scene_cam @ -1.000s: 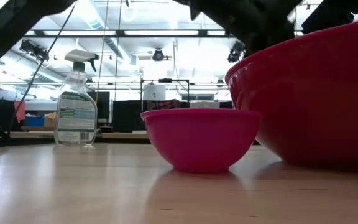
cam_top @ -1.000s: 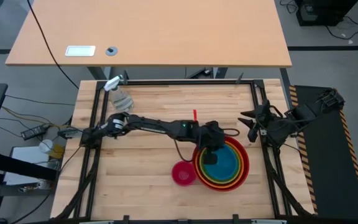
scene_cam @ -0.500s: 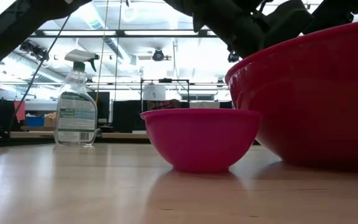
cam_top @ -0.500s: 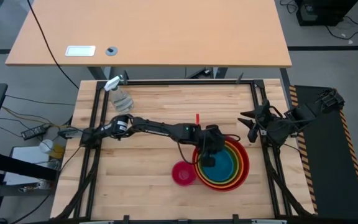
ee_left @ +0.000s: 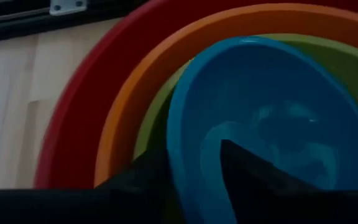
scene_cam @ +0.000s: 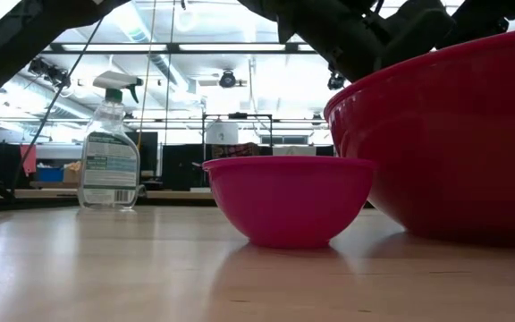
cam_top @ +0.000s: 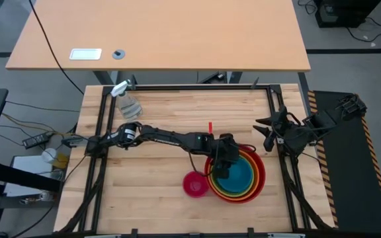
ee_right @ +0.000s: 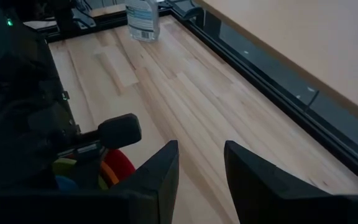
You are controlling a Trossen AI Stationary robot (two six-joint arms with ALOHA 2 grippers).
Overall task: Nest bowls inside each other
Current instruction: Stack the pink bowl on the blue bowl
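Four bowls sit nested on the table's right half: red (cam_top: pixel 262 187) outermost, then orange (ee_left: pixel 135 93), green (ee_left: pixel 154 118) and blue (cam_top: pixel 240 175) innermost. The pink bowl (cam_top: pixel 194 184) stands alone on its base just left of the stack. My left gripper (cam_top: pixel 222 170) is open over the stack. One finger (ee_left: pixel 253 174) is inside the blue bowl and the other (ee_left: pixel 148 177) outside its rim (ee_left: pixel 178 155). My right gripper (ee_right: pixel 199 167) waits open at the table's right edge, holding nothing.
A clear spray bottle (cam_top: pixel 127 102) stands at the table's far left corner. A black frame (cam_top: pixel 177 88) runs around the table's edges. Bare wood lies left of the pink bowl and along the near edge.
My left gripper has sunk a little toward the stack of bowls and shifted slightly toward the table's left edge, and is still moving. The right arm has not moved.
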